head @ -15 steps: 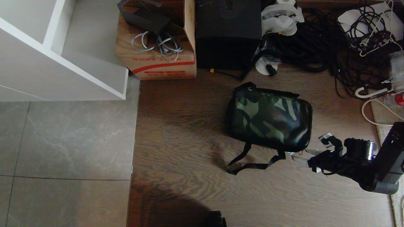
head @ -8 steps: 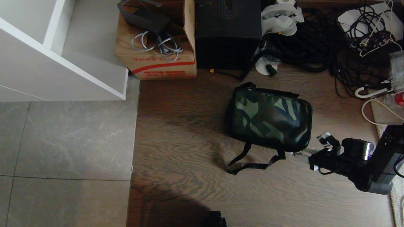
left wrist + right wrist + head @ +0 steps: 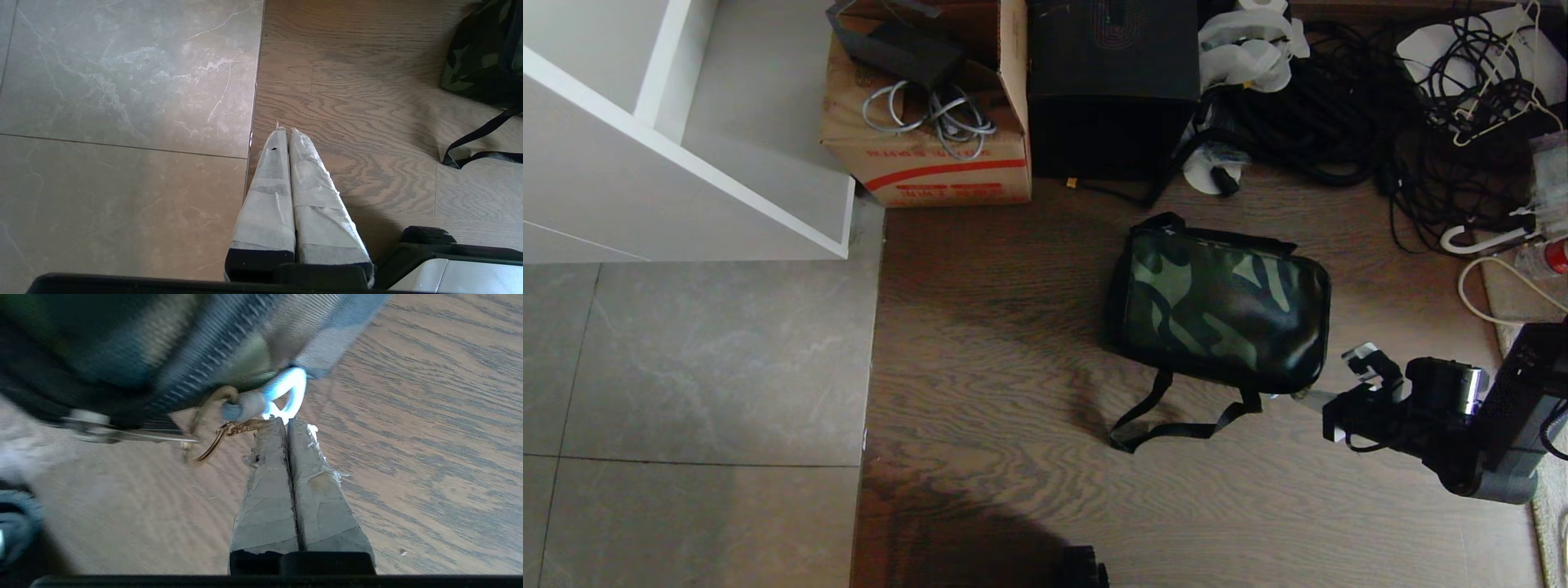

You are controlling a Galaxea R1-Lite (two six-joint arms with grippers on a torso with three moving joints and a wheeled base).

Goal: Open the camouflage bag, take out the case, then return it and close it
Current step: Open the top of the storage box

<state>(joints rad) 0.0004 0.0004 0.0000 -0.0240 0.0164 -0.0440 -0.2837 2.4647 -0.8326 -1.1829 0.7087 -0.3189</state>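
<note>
Closing since a second ago, right gripper (image 3: 287, 421) jaws pinch the camouflage bag's (image 3: 1221, 304) white zipper loop (image 3: 286, 392), arm low.

Floor count: one bag, two boxes, two grippers

One camouflage bag (image 3: 1225, 306) lies on the wood floor, with one black shoulder strap (image 3: 1168, 420) trailing from it. One brown cardboard carton (image 3: 931, 159) and one plain black box (image 3: 1112, 90) stand behind it (the cables beside them are too tangled to count). Two grippers show: the right gripper (image 3: 288, 422), with two taped fingers (image 3: 265, 490) pressed together at one pale loop (image 3: 288, 394), and the left gripper (image 3: 286, 132).
</note>
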